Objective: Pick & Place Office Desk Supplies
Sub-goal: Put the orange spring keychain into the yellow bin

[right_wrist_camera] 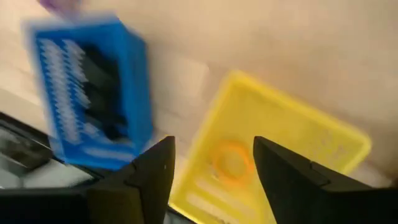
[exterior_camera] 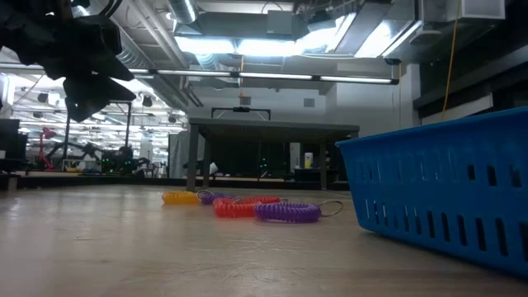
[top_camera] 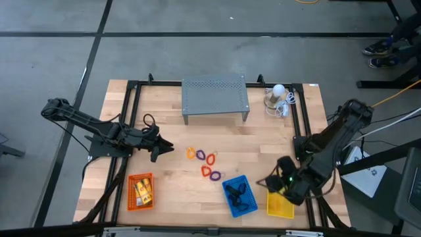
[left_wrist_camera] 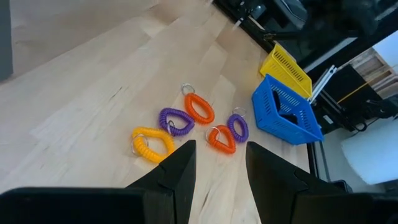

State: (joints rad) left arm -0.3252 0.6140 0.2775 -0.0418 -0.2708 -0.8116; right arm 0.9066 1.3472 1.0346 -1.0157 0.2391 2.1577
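Observation:
Several thin coil loops, orange, purple and yellow [top_camera: 202, 163], lie flat on the wooden table at its middle; the left wrist view shows them [left_wrist_camera: 186, 124] just beyond my left gripper [left_wrist_camera: 217, 165]. That gripper [top_camera: 164, 148] hovers open left of them. My right gripper [right_wrist_camera: 211, 168] is open above the yellow basket [top_camera: 279, 205], in which one orange loop [right_wrist_camera: 230, 158] lies on the floor. The blue basket [top_camera: 239, 195] holds larger black things. The orange basket [top_camera: 140, 191] holds yellow-orange packets.
A grey perforated shelf [top_camera: 215, 95] stands at the far middle, with a white bulb and its cord [top_camera: 279, 95] to its right. A black frame [top_camera: 131, 118] runs along the table's sides. Bare wood lies between the loops and the shelf.

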